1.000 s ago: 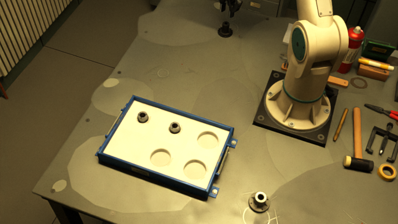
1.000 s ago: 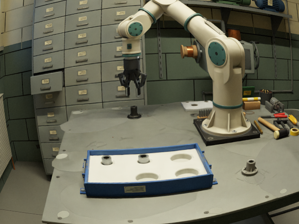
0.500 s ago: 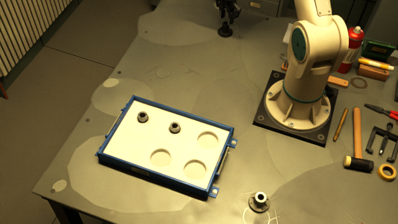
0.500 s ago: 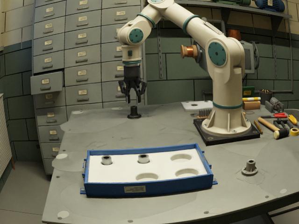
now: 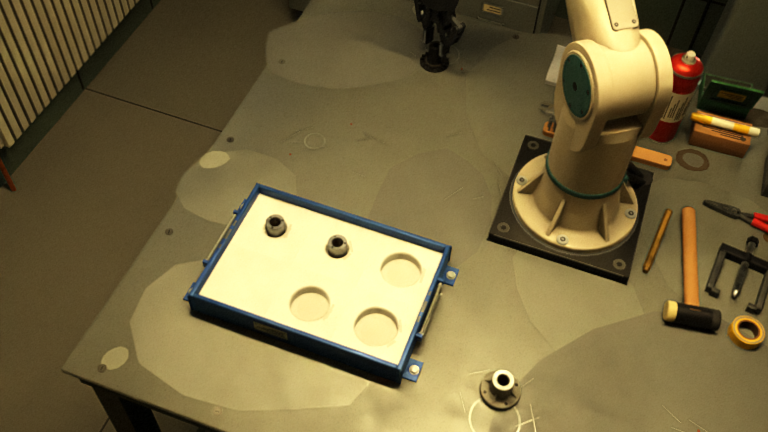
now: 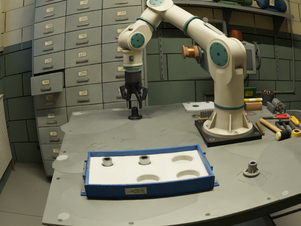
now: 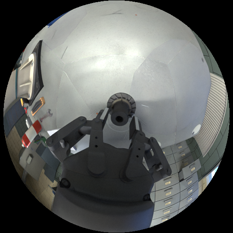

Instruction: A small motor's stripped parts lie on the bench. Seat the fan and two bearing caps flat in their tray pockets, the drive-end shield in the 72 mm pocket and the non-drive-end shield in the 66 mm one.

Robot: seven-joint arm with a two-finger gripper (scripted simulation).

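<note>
The dark fan [image 7: 121, 108] stands on its finned disc at the far edge of the bench [image 6: 135, 113] [image 5: 435, 58], hub up. My gripper [image 7: 119, 118] [image 6: 134, 105] [image 5: 441, 33] hangs open right above that hub, holding nothing. The blue tray [image 5: 322, 279] [image 6: 148, 170] lies near the front of the bench. Two bearing caps [image 5: 275, 225] [image 5: 337, 246] sit in its two small pockets along the far row. Three larger round pockets [image 5: 401, 269] [image 5: 310, 303] [image 5: 376, 326] are empty. A grey shield with a raised hub [image 5: 500, 388] [image 6: 251, 168] rests on the bench right of the tray.
The arm's base [image 5: 574, 215] stands on a black plate right of the tray. Beyond it lie a hammer [image 5: 690, 268], pliers, a puller, a tape roll [image 5: 747, 331] and a red can [image 5: 679, 96]. Drawer cabinets stand behind the fan.
</note>
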